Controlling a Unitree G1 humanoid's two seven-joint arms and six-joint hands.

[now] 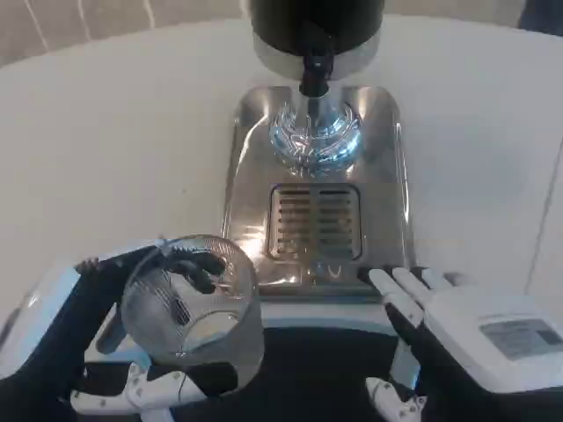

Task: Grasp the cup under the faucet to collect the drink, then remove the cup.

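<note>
A clear ribbed glass cup (pixel 189 303) is at the lower left, tilted toward the camera, off the front-left corner of the steel drip tray (pixel 251 176). My left hand (pixel 84 303) grips it, dark fingers wrapped around its far side and thumb below. The black faucet (pixel 315 72) hangs from the dispenser (pixel 317 26) at the top centre, above a shiny chrome base (pixel 315 136). The cup is well in front of the faucet and left of it. My right hand (pixel 462 330) lies open at the lower right, its fingertips near the tray's front right edge.
A slotted grate (pixel 315 221) sits in the middle of the tray. The white table (pixel 114 149) spreads to the left and right of the dispenser. A dark strip (pixel 317 352) runs along the near edge between my hands.
</note>
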